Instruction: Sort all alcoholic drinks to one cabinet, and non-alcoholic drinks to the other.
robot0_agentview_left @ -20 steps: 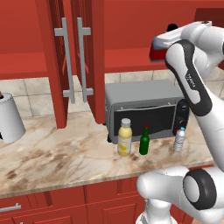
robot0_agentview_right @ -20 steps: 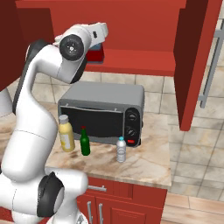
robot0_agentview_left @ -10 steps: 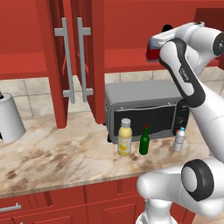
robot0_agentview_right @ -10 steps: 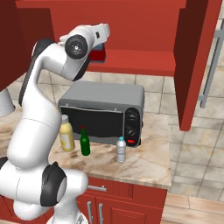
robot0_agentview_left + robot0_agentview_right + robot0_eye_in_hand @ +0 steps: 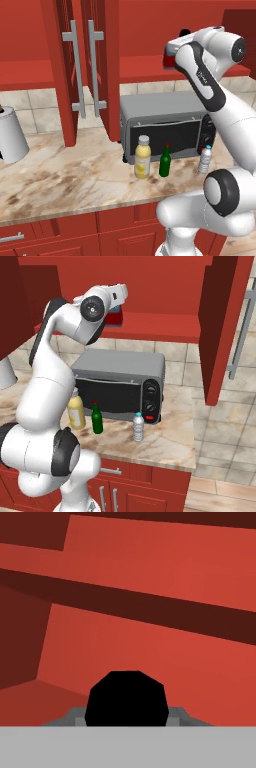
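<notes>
Marble counter (image 5: 65, 180) far below the fingers (image 5: 74, 716). On it, directly beneath them, a grey toaster oven (image 5: 160, 120); in front of that, a row of pale-yellow juice bottle (image 5: 142, 157), dark-green bottle (image 5: 165, 161) and small water bottle (image 5: 204, 159), all upright; well off to the left, a white cylinder (image 5: 10, 135). Level with the fingers, the red cabinet shelf (image 5: 160, 326), with the squat red bottle (image 5: 114, 317) between them, on the shelf or just above it.
</notes>
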Robot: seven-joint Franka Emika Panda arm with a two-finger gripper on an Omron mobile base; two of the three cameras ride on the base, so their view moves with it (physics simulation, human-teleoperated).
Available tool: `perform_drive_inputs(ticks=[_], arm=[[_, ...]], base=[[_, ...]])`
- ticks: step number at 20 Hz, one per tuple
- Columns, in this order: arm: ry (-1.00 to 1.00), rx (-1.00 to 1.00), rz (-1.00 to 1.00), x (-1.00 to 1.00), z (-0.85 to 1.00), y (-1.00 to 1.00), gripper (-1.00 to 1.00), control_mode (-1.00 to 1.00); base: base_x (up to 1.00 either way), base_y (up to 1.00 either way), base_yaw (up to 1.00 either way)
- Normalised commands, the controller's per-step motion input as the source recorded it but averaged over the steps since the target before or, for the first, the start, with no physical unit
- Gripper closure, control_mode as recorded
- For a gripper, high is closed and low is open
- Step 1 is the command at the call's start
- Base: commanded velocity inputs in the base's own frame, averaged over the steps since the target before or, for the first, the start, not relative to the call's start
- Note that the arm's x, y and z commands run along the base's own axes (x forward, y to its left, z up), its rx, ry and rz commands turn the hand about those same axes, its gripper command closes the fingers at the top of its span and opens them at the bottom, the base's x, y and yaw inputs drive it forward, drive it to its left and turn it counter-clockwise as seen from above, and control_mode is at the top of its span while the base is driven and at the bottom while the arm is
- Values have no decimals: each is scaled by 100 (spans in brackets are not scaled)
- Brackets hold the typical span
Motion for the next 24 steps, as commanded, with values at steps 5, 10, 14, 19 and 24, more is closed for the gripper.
perform_drive_inputs(ticks=[5, 10, 14, 19, 24], arm=[[3, 0, 0, 37, -4, 0, 100, -100], [4, 0, 0, 35, -1, 0, 100, -100], [2, 0, 0, 34, -2, 0, 100, -100], [1, 0, 0, 34, -4, 0, 100, -100], [0, 0, 0, 30, -11, 0, 100, -100]], base=[[0, 0, 0], [0, 0, 0], [0, 0, 0], [0, 0, 0], [0, 0, 0]])
